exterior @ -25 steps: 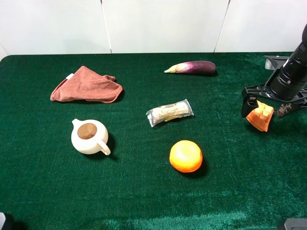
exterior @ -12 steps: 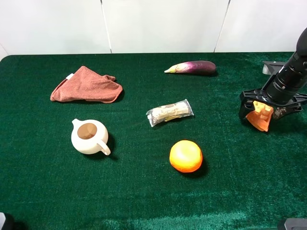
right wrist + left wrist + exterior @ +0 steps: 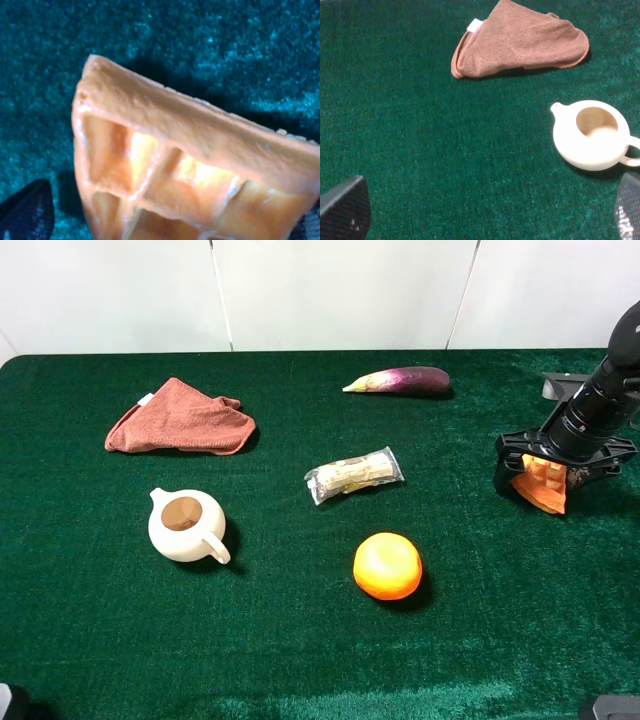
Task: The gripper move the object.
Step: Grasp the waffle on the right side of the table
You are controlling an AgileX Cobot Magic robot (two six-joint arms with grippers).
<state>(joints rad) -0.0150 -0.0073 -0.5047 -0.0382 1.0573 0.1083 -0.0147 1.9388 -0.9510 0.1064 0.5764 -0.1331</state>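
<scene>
Green felt desk (image 3: pixel 300 640), right side: my right jaws stand spread around the object (image 3: pixel 545 487), not pinching; I should centre over it, then close evenly.

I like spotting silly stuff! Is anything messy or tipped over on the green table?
Nothing is spilled. The orange wedge sits tilted, not flat, between the open fingers of the right gripper. The cloth lies crumpled, and the teapot has no lid on.
</scene>
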